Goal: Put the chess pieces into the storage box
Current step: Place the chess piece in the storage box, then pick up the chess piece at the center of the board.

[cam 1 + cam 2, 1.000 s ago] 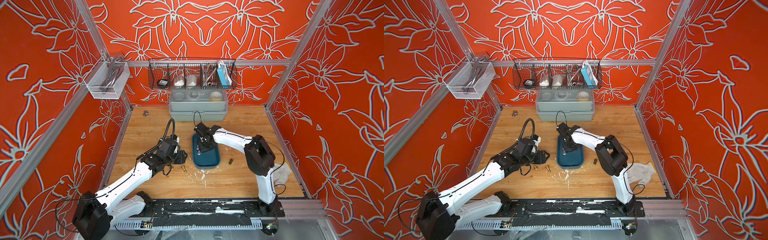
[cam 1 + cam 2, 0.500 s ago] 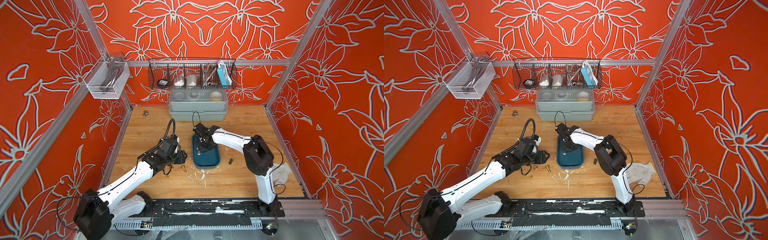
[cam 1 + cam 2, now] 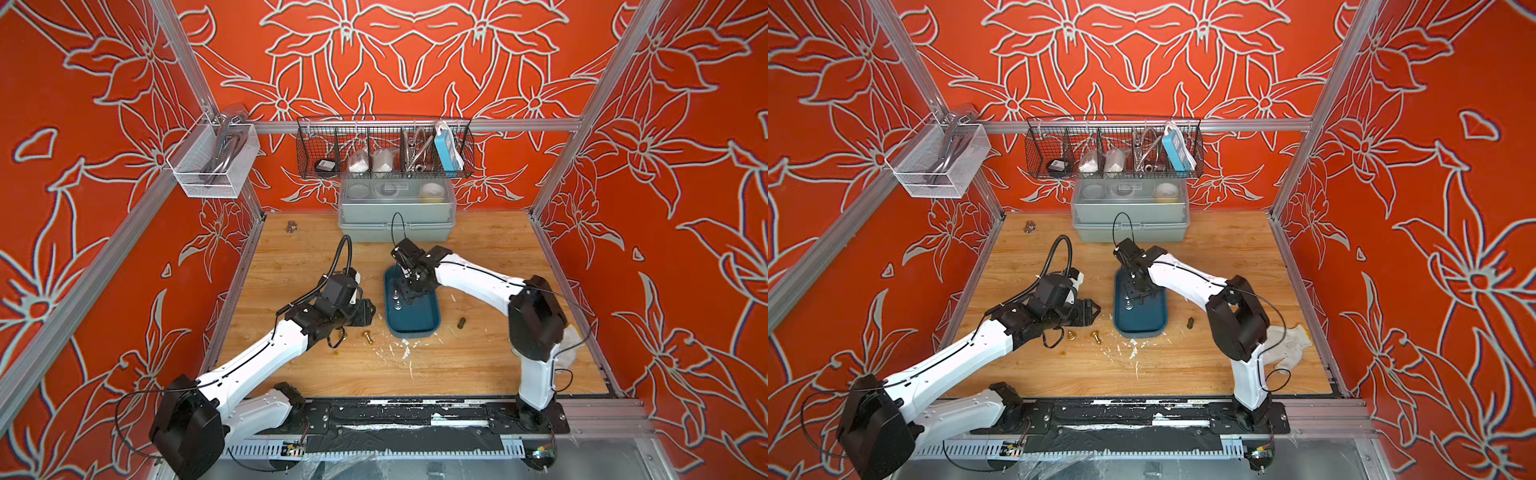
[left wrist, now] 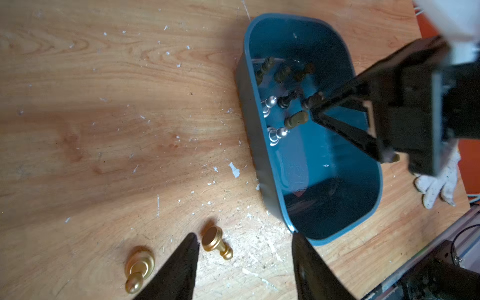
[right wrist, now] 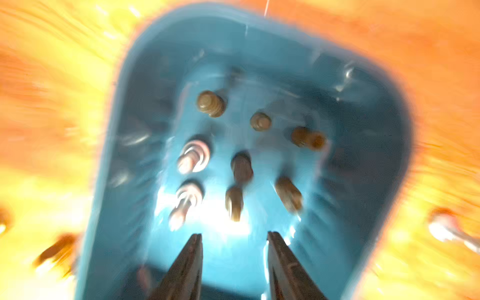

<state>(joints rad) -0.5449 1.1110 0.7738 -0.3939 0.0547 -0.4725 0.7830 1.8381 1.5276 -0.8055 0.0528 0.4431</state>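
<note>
Our right hand (image 5: 233, 233), jaws apart and empty, hovers above the storage box (image 3: 409, 332), mid-frame in a top view, so we fear moving lower could topple the standing chess pieces (image 5: 241, 166) below it, while two gold ones (image 4: 215, 241) lie outside on the table (image 4: 104, 104).

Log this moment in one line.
left gripper: open, near lying gold piece | right gripper: open, empty, over box | in box: eight pieces upright | on table: second gold piece, dark piece

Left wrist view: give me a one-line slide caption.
Open left pincer beside two gold chess pieces on the table; eight more already in the teal storage box.
</note>
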